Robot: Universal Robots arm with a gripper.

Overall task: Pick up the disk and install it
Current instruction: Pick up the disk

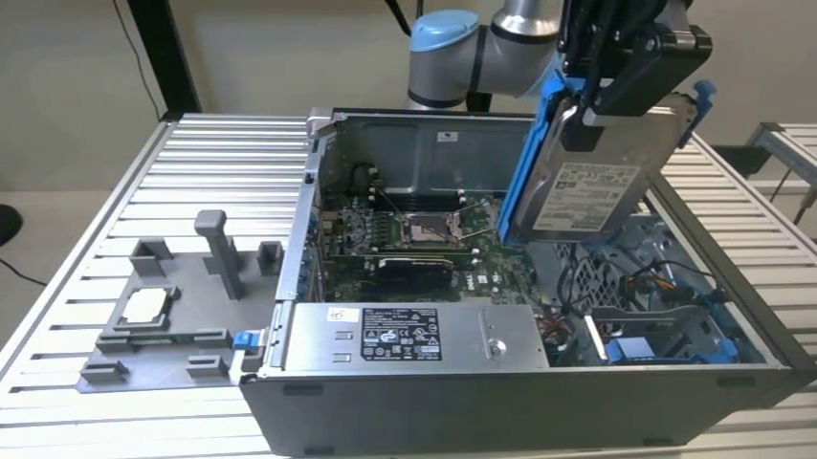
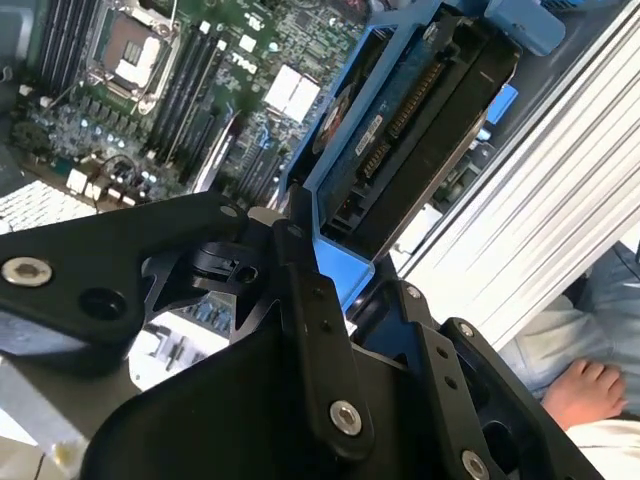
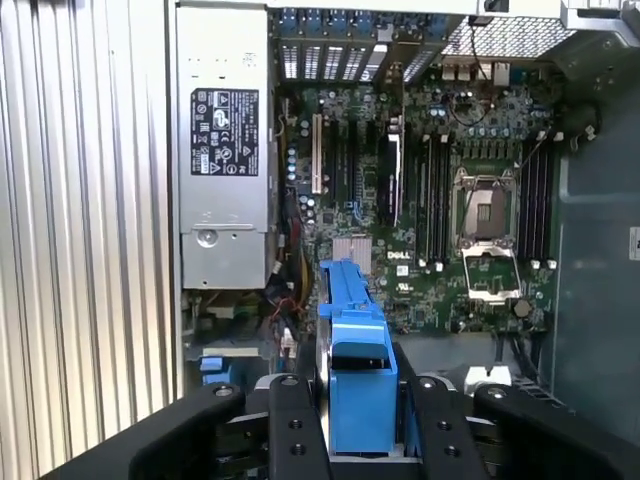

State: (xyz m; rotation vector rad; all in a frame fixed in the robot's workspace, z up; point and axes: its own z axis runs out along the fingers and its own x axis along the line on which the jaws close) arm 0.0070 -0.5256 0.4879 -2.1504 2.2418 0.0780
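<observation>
The disk (image 1: pixel 581 196) (tilted) hangs over the case (image 1: pixel 511 406); tray (image 1: pixel 179 273) beside the case.

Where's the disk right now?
In the exterior view the disk hangs near upright in the gripper above the open computer case, to the exterior view's right of the motherboard.

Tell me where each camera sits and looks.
Exterior view: off the arm, looking down slantwise at the open computer; shows the arm and pincer holding the disk above it.
First wrist view: on the arm, looking down into the computer; pincer gripping the disk's blue frame.
Second wrist view: on the arm, looking along the disk at the circuit board; pincer in front, a person's foot beside.
Shared: the held disk and pincer.
</observation>
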